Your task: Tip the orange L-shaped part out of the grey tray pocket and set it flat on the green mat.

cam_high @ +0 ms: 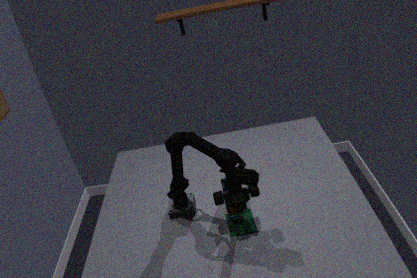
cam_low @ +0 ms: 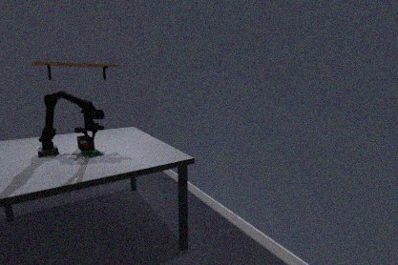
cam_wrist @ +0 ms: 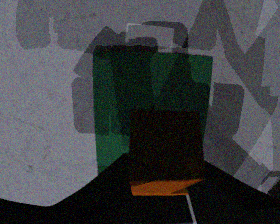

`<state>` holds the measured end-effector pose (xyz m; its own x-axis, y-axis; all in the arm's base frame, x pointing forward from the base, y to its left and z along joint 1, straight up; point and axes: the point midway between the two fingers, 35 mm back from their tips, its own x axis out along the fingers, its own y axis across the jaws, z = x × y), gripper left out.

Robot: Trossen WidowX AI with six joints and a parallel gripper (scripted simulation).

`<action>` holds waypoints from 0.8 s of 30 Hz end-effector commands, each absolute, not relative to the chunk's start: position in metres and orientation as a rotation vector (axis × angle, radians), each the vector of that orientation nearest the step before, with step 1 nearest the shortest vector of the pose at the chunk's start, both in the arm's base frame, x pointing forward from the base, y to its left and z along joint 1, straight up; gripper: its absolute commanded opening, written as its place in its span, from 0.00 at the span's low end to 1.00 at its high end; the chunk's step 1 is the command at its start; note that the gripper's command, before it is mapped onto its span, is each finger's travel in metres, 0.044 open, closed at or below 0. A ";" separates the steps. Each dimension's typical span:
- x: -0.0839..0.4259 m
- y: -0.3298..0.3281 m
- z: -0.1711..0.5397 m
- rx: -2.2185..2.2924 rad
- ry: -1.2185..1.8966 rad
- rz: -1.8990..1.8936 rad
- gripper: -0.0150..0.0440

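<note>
My gripper (cam_wrist: 159, 161) (cam_high: 237, 206) is shut on the orange part (cam_wrist: 162, 188) and holds it above the near part of the green mat (cam_wrist: 104, 105) (cam_high: 236, 231). The part's broad face towards the wrist camera is in deep shadow, with a lit orange strip along its lower edge. Its far end overlaps the mat in the wrist view. The mat also shows as a thin green strip in the exterior view. The L-shaped end and the exact height are too dark to tell. The grey tray is mostly hidden behind the gripper and part.
The arm's base (cam_high: 182, 209) (cam_low: 48, 152) stands on the pale table (cam_high: 306, 200) (cam_low: 130, 152), left of the mat in the top view. Arm shadows fall across the mat and table. A wooden shelf (cam_high: 216, 10) (cam_low: 77, 64) hangs on the wall behind.
</note>
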<state>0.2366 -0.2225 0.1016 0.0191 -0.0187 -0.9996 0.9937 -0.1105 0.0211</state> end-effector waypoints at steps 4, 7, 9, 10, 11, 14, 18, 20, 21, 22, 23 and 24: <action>0.236 -0.223 0.090 1.282 1.132 -1.282 0.25; 0.236 -0.223 0.085 1.282 1.132 -1.282 0.25; 0.236 -0.223 0.082 1.282 1.132 -1.282 0.25; 0.236 -0.223 0.081 1.282 1.132 -1.282 0.25; 0.236 -0.223 0.079 1.282 1.132 -1.282 0.25; 0.236 -0.223 0.074 1.282 1.132 -1.282 0.25; 0.236 -0.223 0.072 1.282 1.132 -1.282 0.25; 0.236 -0.223 0.072 1.282 1.132 -1.282 0.25; 0.236 -0.223 0.072 1.282 1.132 -1.282 0.25; 0.236 -0.223 0.072 1.282 1.132 -1.282 0.25; 0.236 -0.223 0.072 1.282 1.132 -1.282 0.25; 0.236 -0.223 0.072 1.282 1.132 -1.282 0.25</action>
<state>0.2362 -0.2222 0.0725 0.0161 -0.0159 -0.9997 0.9937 -0.1106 0.0178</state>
